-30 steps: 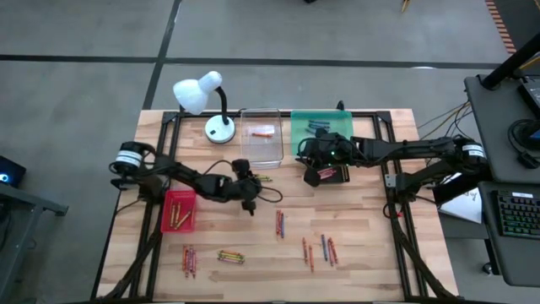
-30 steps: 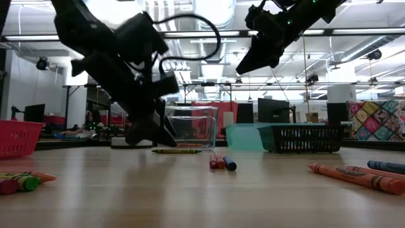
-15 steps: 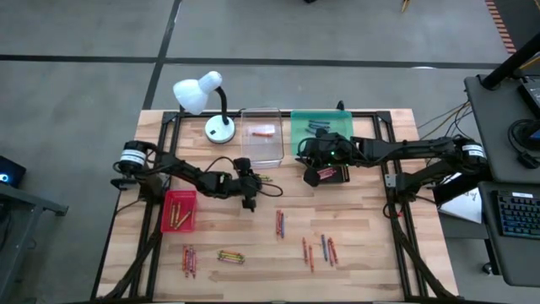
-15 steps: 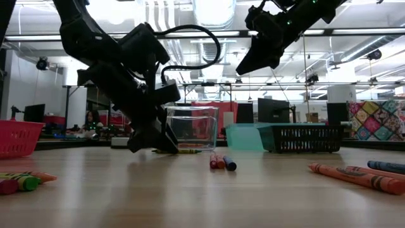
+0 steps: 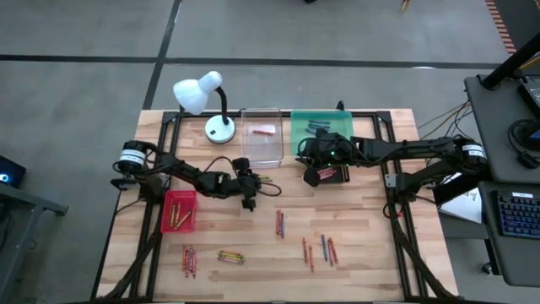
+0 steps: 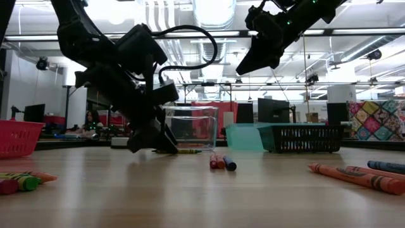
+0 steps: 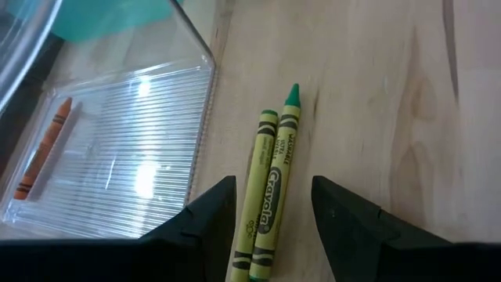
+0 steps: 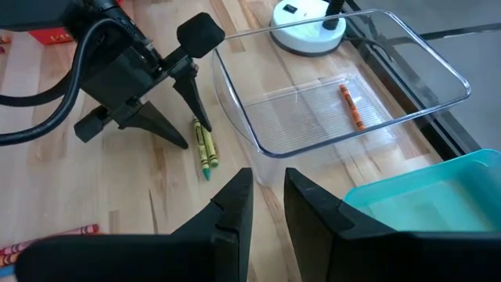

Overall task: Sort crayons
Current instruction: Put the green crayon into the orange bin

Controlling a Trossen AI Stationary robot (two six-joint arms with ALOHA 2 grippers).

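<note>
Green crayons [image 7: 270,196]: two lie side by side, touching, on the bare bench just beside the clear tray's near wall; they sit between my left fingers.
Left gripper [image 5: 250,201]: mine, down at the bench over those two crayons, fingers spread to either side of them and not touching them.
Orange crayon [image 8: 351,107]: alone on the floor of the clear tray [image 5: 261,154], which stands toward the bench's far edge.
Blue crayons [image 5: 318,127]: a few dark sticks in the teal tray [image 5: 297,135], next to the clear one along the far edge.
Right gripper [image 5: 310,175]: mine, held above the bench at the teal tray's near edge; fingers a narrow gap apart, nothing between them.
Red tray [image 5: 165,221]: near the bench's left edge, with a few yellow and orange crayons [image 5: 178,216] inside.
Loose crayons: a red, orange-red and blue trio [image 5: 279,224] mid-bench; a mixed cluster [image 5: 321,250] toward the near right; a bundle [image 5: 230,256] and a reddish group [image 5: 189,260] along the near edge at left.
Lamp [image 5: 207,103]: white, at the far left corner, its base beside the clear tray.
</note>
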